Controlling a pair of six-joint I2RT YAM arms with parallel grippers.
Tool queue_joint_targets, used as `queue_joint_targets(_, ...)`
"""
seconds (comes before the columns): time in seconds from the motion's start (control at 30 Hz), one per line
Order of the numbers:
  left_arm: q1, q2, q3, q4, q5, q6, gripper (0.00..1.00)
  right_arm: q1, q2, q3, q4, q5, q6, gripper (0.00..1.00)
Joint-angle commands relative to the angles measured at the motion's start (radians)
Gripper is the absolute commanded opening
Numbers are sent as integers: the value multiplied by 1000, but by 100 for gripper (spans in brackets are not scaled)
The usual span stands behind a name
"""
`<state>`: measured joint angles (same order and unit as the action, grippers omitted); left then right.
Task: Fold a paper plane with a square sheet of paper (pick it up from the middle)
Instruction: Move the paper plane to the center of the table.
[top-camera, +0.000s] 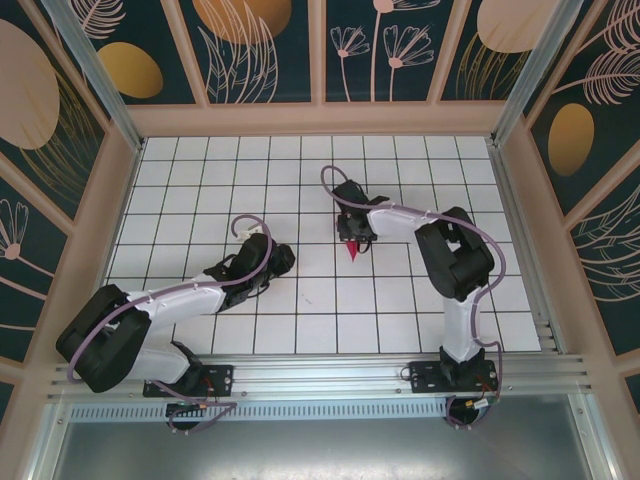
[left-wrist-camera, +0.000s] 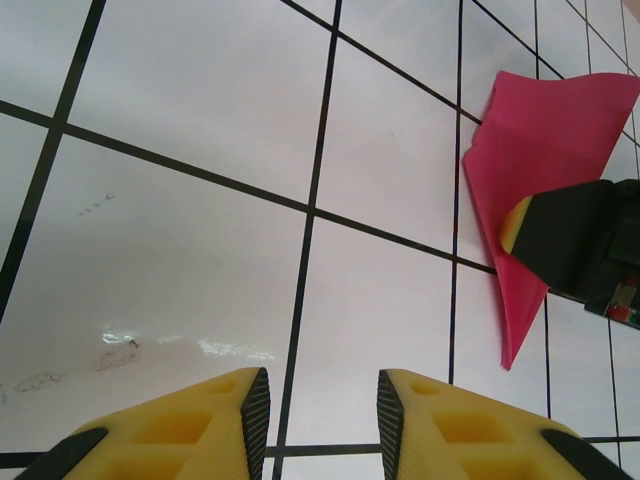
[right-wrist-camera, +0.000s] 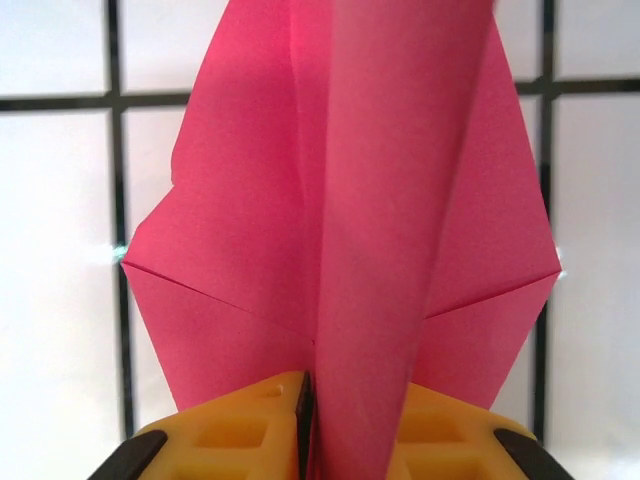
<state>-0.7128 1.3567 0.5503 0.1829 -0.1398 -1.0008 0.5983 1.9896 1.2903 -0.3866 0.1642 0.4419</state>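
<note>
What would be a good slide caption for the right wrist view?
Right tool pinches the centre ridge of the folded pink paper, white gridded table behind.

Our left arm and right arm are white with black joints, lilac cables, and yellow black-padded claw fingers.

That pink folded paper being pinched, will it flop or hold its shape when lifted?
Probably holds shape: the pink paper shows creased layers and juts from the right pincer without drooping. Likely very light, being thin sheet. Its side flaps look loose, so they may bend or crumple easily.
</note>
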Motion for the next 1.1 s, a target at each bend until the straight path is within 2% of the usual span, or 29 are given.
queue_joint_targets(0.0, -1, 10, 24, 10, -10, 0, 37, -11, 63, 19, -66, -2, -64, 20)
queue_joint_targets(0.1, -2, 11, 31, 6, -8, 1, 37, -45, 83, 13, -81, 43, -100, 19)
queue_joint_targets(0.23, -2, 13, 30, 7, -6, 6, 37, -119, 33, 18, -68, 15, -184, 16)
queue_joint_targets(0.3, -2, 21, 39, 0, -2, 10, 36, -140, 23, 54, -102, 49, -219, 16)
queue_joint_targets(0.47, -2, 27, 52, -4, 3, 13, 37, -197, 44, 79, -110, -9, -240, 16)
queue_joint_targets(0.73, -1, 26, 50, -8, 2, 13, 37, -200, 100, 46, -83, -68, -233, 14)
queue_joint_targets(0.97, -2, 35, 54, -5, 12, 14, 37, -209, 90, 44, -98, -58, -238, 14)
queue_joint_targets(1.07, -1, 37, 57, -4, 15, 16, 37, -210, 72, 77, -127, -47, -249, 19)
